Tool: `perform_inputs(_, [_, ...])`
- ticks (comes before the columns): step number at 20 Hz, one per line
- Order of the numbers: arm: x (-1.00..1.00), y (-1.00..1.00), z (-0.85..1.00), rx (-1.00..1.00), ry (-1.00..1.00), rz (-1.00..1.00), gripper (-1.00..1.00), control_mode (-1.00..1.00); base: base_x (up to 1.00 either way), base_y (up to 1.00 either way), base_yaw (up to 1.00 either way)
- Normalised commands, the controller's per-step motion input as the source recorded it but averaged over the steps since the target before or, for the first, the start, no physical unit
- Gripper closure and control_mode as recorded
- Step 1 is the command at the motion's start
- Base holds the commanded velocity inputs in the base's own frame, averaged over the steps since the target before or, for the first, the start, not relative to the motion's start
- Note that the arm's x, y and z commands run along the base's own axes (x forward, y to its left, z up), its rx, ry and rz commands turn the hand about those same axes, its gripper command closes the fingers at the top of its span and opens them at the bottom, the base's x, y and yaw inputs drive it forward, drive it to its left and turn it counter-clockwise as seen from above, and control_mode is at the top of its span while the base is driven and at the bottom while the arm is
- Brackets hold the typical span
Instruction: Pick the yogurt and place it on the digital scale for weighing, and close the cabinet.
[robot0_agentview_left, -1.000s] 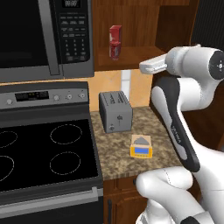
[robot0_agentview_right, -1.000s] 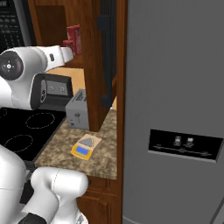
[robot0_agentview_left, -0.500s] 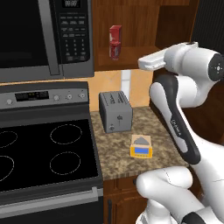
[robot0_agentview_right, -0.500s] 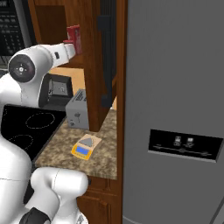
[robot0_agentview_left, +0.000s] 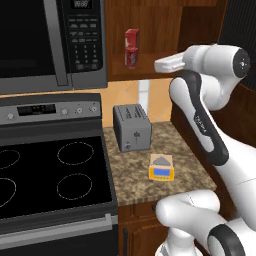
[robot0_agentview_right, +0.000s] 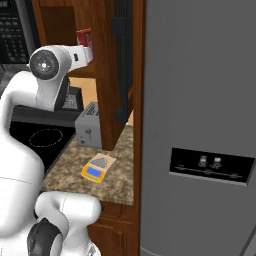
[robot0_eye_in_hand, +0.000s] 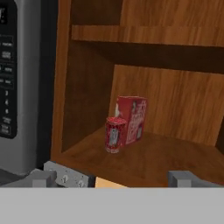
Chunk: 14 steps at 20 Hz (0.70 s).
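Your claw (robot0_eye_in_hand: 112, 178) stands wide open and empty, its fingertips (robot0_eye_in_hand: 40, 177) well apart, facing into the open cabinet (robot0_eye_in_hand: 175, 109). On the cabinet's lower shelf (robot0_eye_in_hand: 166, 162) the yogurt (robot0_eye_in_hand: 115, 134) stands upright, just in front of the red carton (robot0_eye_in_hand: 133, 119) and touching or nearly touching it; you cannot tell which. Claw and yogurt are well apart. Below the cabinet, the scale (robot0_agentview_left: 161, 167) lies on the granite surface (robot0_agentview_left: 182, 165), near the toaster (robot0_agentview_left: 132, 127) and toward the front edge from it. Beside the toaster, the stove (robot0_agentview_left: 50, 170) sits under the microwave (robot0_agentview_left: 52, 42). The cabinet's door (robot0_agentview_right: 121, 65) hangs open over the surface, edge-on beside the fridge (robot0_agentview_right: 200, 125).
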Motion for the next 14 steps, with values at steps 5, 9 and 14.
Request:
perform_inputs(5, [0.32, -0.01, 0.0, 0.06, 0.0, 0.0, -1.0, -1.0, 0.0, 0.0, 0.0])
perform_inputs(9, [0.46, 0.0, 0.0, 0.0, 0.02, 0.0, -1.0, -1.0, 0.0, 0.0, 0.0])
perform_inputs(14, [0.45, 0.0, 0.0, 0.0, 0.01, 0.0, -1.0, -1.0, 0.0, 0.0, 0.0])
